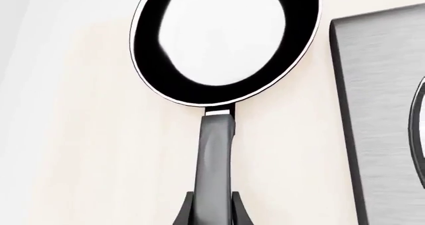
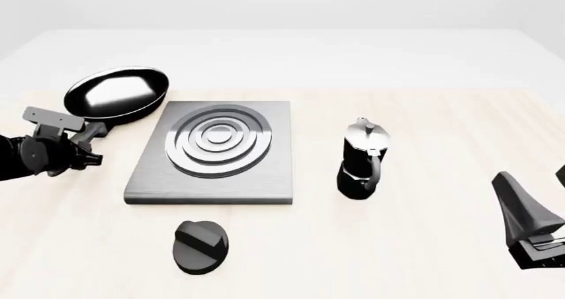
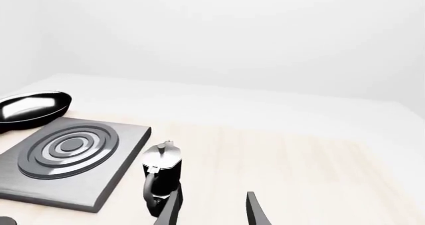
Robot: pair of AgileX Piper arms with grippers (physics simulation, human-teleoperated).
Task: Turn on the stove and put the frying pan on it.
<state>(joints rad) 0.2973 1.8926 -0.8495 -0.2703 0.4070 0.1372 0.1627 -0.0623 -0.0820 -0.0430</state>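
Left hand (image 1: pixel 211 210) clamped narrow on frying pan (image 2: pixel 119 92) handle, left of stove (image 2: pixel 216 152). Right hand (image 3: pixel 211 212) spread wide, empty, above tabletop (image 2: pixel 424 246).

Simulated kitchen-style tabletop, not a real room: pale wood table (image 2: pixel 424 246) against blank white surroundings, set with a stove (image 2: pixel 216 152), its knob (image 2: pixel 201 246), frying pan (image 2: pixel 118 94) and moka pot (image 2: pixel 362 160).

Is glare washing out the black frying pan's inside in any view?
Left wrist view: the round black frying pan shows a big white reflection filling its inside. Front view: a bright white reflection over most of the inside. Right wrist view: a broad whitish reflection.
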